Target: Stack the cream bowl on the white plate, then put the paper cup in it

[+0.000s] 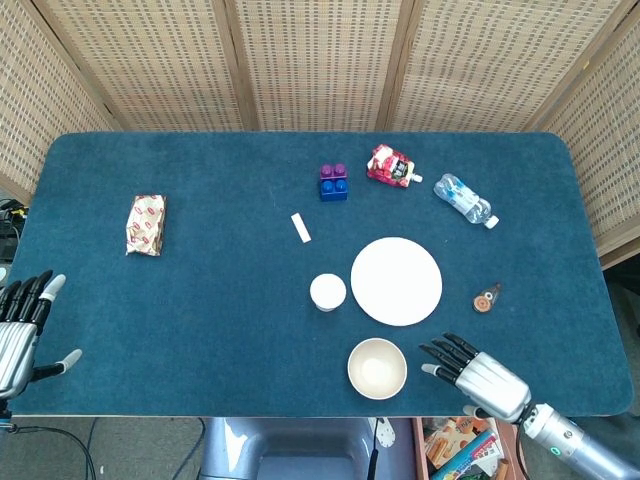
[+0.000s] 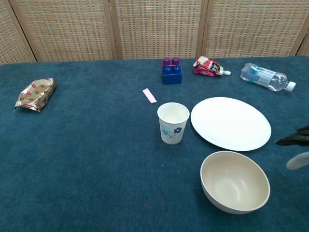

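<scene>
Our right hand (image 1: 478, 371): fingers (image 1: 444, 351) spread wide, holding nothing, tips near the cream bowl (image 1: 377, 368), not touching. Bowl sits just ahead of the fingertips on the table, empty. White plate (image 1: 396, 281) just beyond it, bare. Paper cup (image 1: 327, 292) upright beside plate's left edge. Left hand (image 1: 20, 330) open w/ fingers apart at left table edge. Nothing stacked yet; both steps left.

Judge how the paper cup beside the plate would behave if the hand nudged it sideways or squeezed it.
The paper cup stands upright and looks empty, so it is probably very light and apt to tip or slide if nudged. Its thin wall would likely dent under a firm squeeze. On its side, the tapered shape would probably roll in a curve.
</scene>
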